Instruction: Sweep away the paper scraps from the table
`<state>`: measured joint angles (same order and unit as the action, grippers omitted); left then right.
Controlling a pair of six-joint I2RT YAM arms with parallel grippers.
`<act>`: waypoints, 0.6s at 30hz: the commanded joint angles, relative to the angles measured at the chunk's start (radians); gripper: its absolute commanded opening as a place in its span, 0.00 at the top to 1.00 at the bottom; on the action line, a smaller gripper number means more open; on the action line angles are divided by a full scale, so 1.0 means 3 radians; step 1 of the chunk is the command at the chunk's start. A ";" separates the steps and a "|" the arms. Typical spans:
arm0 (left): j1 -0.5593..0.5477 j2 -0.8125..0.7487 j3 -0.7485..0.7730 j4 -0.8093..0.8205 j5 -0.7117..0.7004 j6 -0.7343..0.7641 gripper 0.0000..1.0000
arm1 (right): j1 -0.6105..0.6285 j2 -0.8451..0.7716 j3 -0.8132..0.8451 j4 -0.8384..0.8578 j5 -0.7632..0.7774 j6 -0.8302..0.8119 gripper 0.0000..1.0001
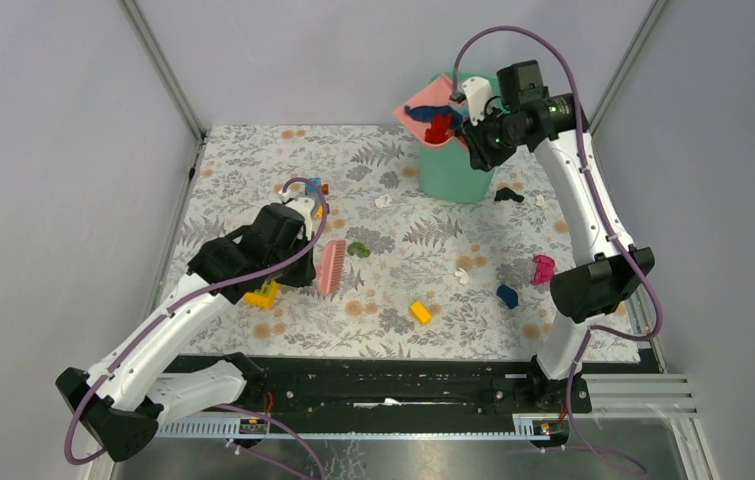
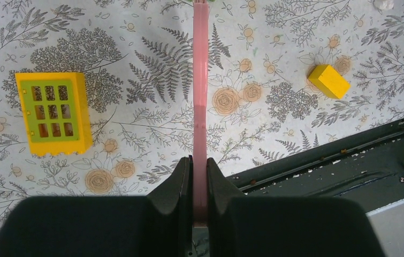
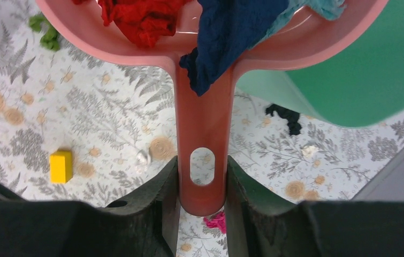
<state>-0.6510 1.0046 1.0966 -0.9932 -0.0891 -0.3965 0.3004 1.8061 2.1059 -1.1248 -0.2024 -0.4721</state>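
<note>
Small white paper scraps lie on the leaf-print table (image 1: 253, 160): one by the bin (image 1: 383, 200), one mid-table (image 1: 462, 275), one at the right (image 1: 540, 200). Two show in the right wrist view (image 3: 142, 157) (image 3: 310, 151). My left gripper (image 1: 305, 262) (image 2: 199, 163) is shut on a pink brush (image 1: 331, 268) (image 2: 200, 80) held above the table. My right gripper (image 1: 475, 125) (image 3: 202, 163) is shut on the handle of a pink dustpan (image 1: 421, 112) (image 3: 162, 56), held over the green bin (image 1: 458, 172) (image 3: 360, 69). The pan holds red and blue crumpled pieces.
Coloured crumpled bits lie about: green (image 1: 357, 248), black (image 1: 508, 195), blue (image 1: 507, 295), pink (image 1: 543, 268). A yellow brick (image 1: 420, 312) (image 2: 328, 80) and a yellow window piece (image 1: 261, 294) (image 2: 55, 112) sit near the brush. A black rail (image 1: 373, 385) runs along the near edge.
</note>
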 commanded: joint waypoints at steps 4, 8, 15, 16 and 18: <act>-0.0005 -0.0041 -0.0033 0.0135 0.0138 0.0071 1.00 | -0.0347 0.0196 0.0620 -0.0045 0.0185 0.0130 1.00; -0.0004 -0.0048 -0.0077 0.0124 0.0137 0.0094 1.00 | -0.0463 0.0285 0.0848 0.0041 0.0611 -0.0059 1.00; -0.0008 -0.0112 -0.0088 0.0118 0.0160 0.0090 1.00 | -0.0546 0.0394 0.1029 0.0240 0.1473 -0.0817 1.00; -0.0006 -0.0112 -0.0088 0.0120 0.0156 0.0090 1.00 | -0.0544 0.0397 0.1030 0.0268 0.1538 -0.0941 1.00; -0.0006 -0.0108 -0.0106 0.0125 0.0138 0.0094 1.00 | -0.0542 0.0386 0.0983 0.0342 0.1668 -0.1198 1.00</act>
<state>-0.6510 0.9974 1.0695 -0.9936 -0.0513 -0.3817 0.1360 1.9163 2.3695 -1.0847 0.1482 -0.6518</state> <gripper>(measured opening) 0.125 0.367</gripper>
